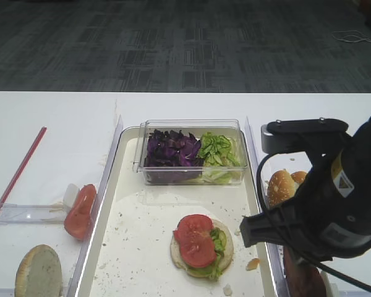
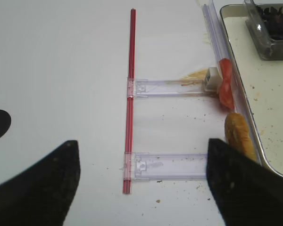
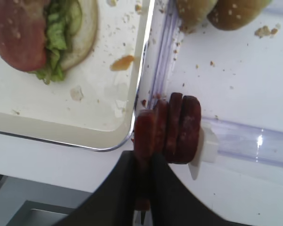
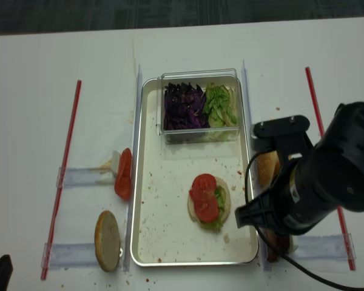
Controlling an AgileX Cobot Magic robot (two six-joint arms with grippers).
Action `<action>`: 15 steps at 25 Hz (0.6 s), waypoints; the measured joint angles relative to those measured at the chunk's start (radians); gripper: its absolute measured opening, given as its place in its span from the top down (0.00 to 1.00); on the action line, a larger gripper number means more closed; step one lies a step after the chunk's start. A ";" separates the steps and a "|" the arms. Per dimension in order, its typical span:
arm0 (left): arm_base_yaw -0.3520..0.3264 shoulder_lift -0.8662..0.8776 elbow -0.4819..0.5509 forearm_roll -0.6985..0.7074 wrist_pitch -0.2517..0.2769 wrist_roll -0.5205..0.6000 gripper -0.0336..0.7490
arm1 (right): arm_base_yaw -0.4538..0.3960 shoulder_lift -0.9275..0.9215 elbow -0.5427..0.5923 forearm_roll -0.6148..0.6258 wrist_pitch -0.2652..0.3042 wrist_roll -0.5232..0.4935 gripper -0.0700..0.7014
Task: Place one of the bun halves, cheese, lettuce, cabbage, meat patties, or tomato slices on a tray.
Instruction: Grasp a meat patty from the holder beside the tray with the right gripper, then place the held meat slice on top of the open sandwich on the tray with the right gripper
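My right gripper [image 3: 142,188] is shut on the leftmost of several meat patties [image 3: 179,127], which stand on edge in a row just right of the tray's [image 3: 61,117] near corner. On the cream tray [image 1: 130,247] lies a bun half [image 1: 226,247] topped with lettuce and two tomato slices [image 1: 195,238]. More tomato slices [image 1: 80,210] and another bun half [image 1: 38,270] sit left of the tray. Further bun halves [image 1: 281,185] are on its right. Cabbage [image 1: 171,150] and lettuce [image 1: 217,150] fill a clear box. Cheese is out of view. My left gripper [image 2: 141,183] hangs open over the bare table.
Clear plastic rails [image 2: 174,165] and a red rod [image 2: 129,94] lie on the white table left of the tray. Another red rod [image 4: 327,157] runs along the right side. Crumbs and an orange scrap [image 3: 121,62] dot the tray floor.
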 joint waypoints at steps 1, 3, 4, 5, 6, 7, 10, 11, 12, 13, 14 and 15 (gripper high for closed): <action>0.000 0.000 0.000 0.000 0.000 0.000 0.26 | 0.000 -0.004 -0.007 -0.005 0.000 0.000 0.76; 0.000 0.000 0.000 0.000 0.000 0.000 0.26 | 0.000 -0.008 -0.016 -0.014 0.004 0.002 0.76; 0.000 0.000 0.000 0.000 0.000 0.000 0.26 | 0.000 -0.008 -0.018 -0.018 0.005 0.002 0.76; 0.000 0.000 0.000 0.000 0.000 0.000 0.26 | 0.000 -0.008 -0.022 -0.023 0.007 0.002 0.76; 0.000 0.000 0.000 0.000 0.000 0.000 0.26 | 0.000 -0.008 -0.021 -0.026 0.007 0.002 0.76; 0.000 0.000 0.000 0.000 0.000 0.000 0.26 | 0.000 -0.008 -0.021 -0.033 0.007 0.002 0.76; 0.000 0.000 0.000 0.000 0.000 0.000 0.26 | 0.000 -0.008 -0.021 -0.065 0.007 0.004 0.76; 0.000 0.000 0.000 0.000 0.000 0.000 0.26 | 0.000 -0.008 -0.021 -0.078 0.007 0.008 0.76; 0.000 0.000 0.000 0.000 0.000 0.000 0.26 | -0.002 -0.008 -0.021 -0.087 0.007 0.012 0.76; 0.000 0.000 0.000 0.000 0.000 0.000 0.26 | -0.011 -0.008 -0.021 -0.089 0.007 0.017 0.76; 0.000 0.000 0.000 0.000 0.000 0.000 0.26 | -0.024 -0.008 -0.021 -0.091 0.007 0.019 0.76; 0.000 0.000 0.000 0.000 0.000 0.000 0.26 | -0.046 -0.008 -0.021 -0.091 0.007 0.012 0.76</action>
